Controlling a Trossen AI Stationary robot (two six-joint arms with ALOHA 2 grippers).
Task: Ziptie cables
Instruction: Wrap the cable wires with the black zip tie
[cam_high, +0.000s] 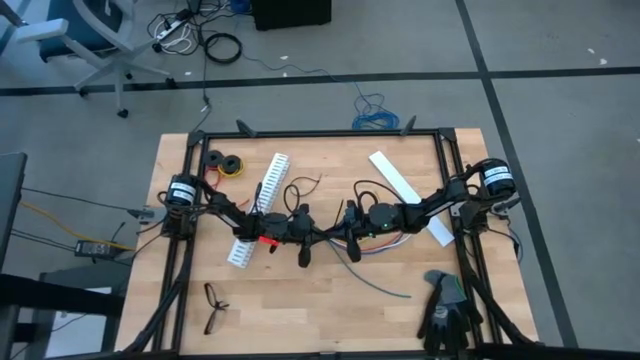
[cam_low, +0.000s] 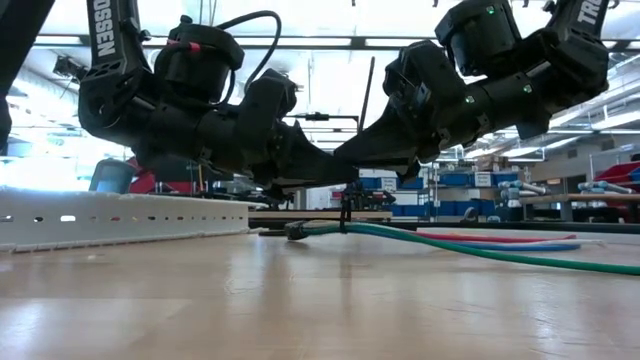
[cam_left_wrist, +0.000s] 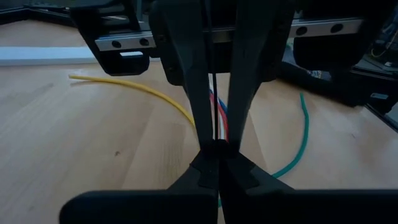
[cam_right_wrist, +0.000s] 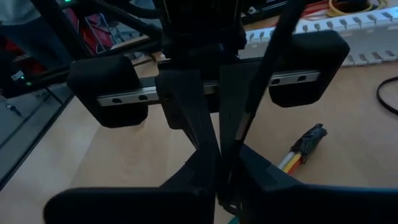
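- Cables (cam_high: 385, 243) lay fanned on the worktop (cam_high: 330, 310) right of centre, one green strand trailing toward the front edge; a slotted strip (cam_high: 258, 210) and glasses (cam_high: 213, 305) lay well to the left.
- Left end effector (cam_high: 318, 237) sat at mid-worktop with its fingers (cam_left_wrist: 200, 93) pressed together, pinching what looked like a thin black ziptie (cam_left_wrist: 212, 74); yellow, red and blue wire ends showed just beyond the tips.
- Right end effector (cam_high: 338, 232) met it nose to nose, its fingers nearly closed on a thin dark strand, probably the same ziptie, though that could not be confirmed.
- Cables sat just beside and under the right end effector, with one taped bundle end (cam_right_wrist: 308, 142) near its tips.
- Risks, as I judged them: the narrow ziptie could slip from either pinch during a pull; a loose strand, like the green one, could stay outside the loop; the two close wrists could collide.
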